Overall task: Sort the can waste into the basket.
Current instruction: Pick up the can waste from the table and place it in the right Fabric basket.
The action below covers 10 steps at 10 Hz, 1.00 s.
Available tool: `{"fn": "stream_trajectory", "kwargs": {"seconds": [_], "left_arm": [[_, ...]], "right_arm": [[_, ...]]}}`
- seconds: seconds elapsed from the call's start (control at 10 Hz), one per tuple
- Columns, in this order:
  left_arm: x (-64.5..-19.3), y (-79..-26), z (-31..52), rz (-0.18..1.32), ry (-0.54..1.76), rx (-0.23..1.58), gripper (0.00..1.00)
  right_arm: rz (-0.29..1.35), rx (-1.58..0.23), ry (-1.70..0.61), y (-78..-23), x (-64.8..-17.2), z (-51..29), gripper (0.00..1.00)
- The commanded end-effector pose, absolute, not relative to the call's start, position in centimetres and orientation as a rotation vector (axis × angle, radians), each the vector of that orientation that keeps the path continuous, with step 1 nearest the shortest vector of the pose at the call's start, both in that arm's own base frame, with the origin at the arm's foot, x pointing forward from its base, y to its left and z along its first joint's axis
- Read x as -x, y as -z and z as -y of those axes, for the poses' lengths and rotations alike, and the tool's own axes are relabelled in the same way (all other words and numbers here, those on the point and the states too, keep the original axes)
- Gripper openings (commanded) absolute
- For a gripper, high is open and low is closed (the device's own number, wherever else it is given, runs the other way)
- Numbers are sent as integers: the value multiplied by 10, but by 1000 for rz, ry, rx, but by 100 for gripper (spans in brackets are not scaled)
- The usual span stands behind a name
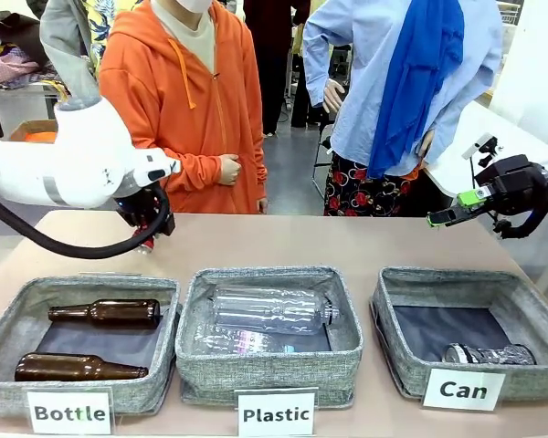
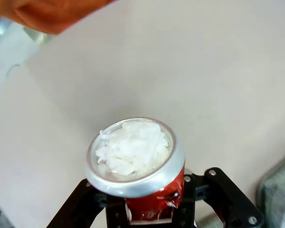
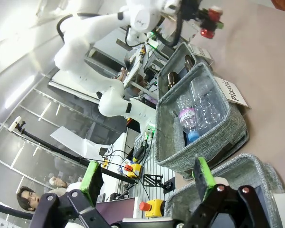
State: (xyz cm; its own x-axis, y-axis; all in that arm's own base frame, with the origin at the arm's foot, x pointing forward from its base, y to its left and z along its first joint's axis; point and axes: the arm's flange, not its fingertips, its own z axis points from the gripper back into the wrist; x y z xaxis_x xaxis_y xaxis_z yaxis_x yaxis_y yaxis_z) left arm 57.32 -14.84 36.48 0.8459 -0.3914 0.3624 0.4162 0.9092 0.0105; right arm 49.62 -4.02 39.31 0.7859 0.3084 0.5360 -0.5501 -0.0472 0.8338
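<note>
Left gripper (image 2: 149, 209): your fingers are clamped on the red can (image 2: 137, 164), held near the far left part of the surface (image 1: 329, 242), in front of the person in orange.
Red can: silver end faces your left wrist camera, red body pinched below it.
Right gripper (image 3: 147, 183): your fingers stand wide apart with nothing between them, raised at the far right.
Dark can (image 1: 489, 354): lying in the "Can" basket (image 1: 530, 310), at its front.
</note>
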Motion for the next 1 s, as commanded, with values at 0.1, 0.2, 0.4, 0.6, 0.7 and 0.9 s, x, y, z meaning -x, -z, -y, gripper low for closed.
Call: {"fn": "stream_trajectory", "kwargs": {"seconds": [0.1, 0.2, 0.4, 0.6, 0.7, 0.9], "left_arm": [[-493, -428, 133, 393, 573, 89, 0], [-465, -450, 131, 407, 653, 105, 0], [-396, -481, 122, 396, 886, 142, 0], [-332, -472, 118, 279, 1218, 230, 0], [-318, -462, 118, 241, 1306, 224, 0], [-324, -469, 135, 284, 1200, 256, 0]], "right_arm": [[204, -1442, -715, -396, -494, 39, 100], [204, -1442, -715, -396, -494, 39, 100], [204, -1442, -715, -396, -494, 39, 100], [204, -1442, -715, -396, -494, 39, 100], [204, -1442, -715, -396, -494, 39, 100], [204, -1442, -715, -396, -494, 39, 100]]}}
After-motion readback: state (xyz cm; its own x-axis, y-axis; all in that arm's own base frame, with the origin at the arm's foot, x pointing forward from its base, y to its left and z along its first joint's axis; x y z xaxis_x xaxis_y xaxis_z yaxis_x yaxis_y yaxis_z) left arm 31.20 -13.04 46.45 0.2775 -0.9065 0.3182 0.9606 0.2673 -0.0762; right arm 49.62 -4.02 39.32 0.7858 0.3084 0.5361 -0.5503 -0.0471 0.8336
